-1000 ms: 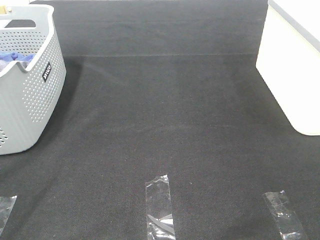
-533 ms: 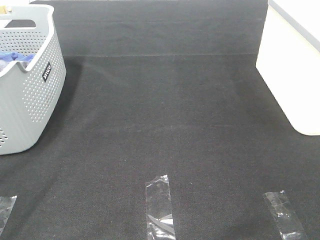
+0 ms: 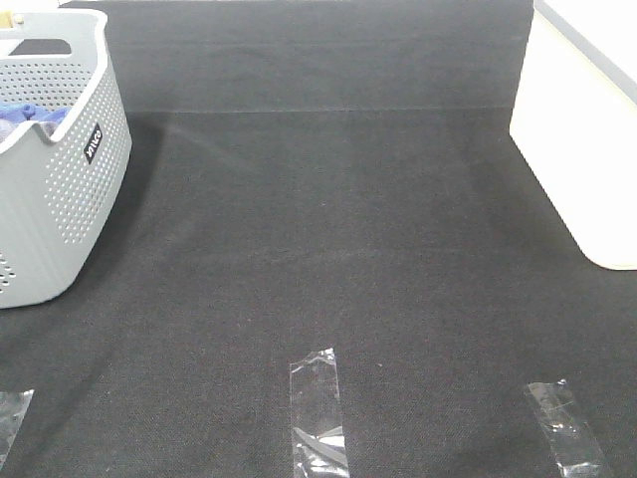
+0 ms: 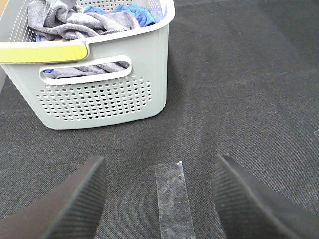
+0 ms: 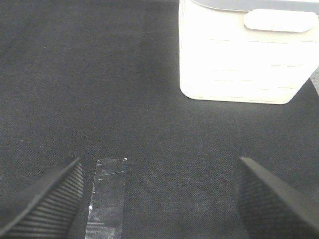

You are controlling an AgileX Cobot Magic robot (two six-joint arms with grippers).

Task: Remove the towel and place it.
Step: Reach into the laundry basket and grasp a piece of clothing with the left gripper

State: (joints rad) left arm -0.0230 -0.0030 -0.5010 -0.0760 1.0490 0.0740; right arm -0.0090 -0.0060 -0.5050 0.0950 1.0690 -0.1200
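**Matt cloth, smooth plastic, shiny tape**

The bench (image 3: 338,249) is covered in a black, matt fabric with a fine, slightly rough weave. The light grey perforated plastic basket (image 4: 99,99) looks smooth with a dull satin finish, and a smooth pale yellow plastic strip (image 4: 45,51) runs along its rim. Inside it, the grey-lavender microfibre towel (image 4: 75,22) is soft, fuzzy and matt, as is the bright blue cloth (image 4: 119,10). The strips of clear tape (image 3: 318,408) are glossy and crinkled. The cream-white plastic box (image 5: 239,64) is smooth with faint ridges. The left gripper (image 4: 158,174) and right gripper (image 5: 159,174) carry black matt pads (image 4: 70,204) with fine ribbing.
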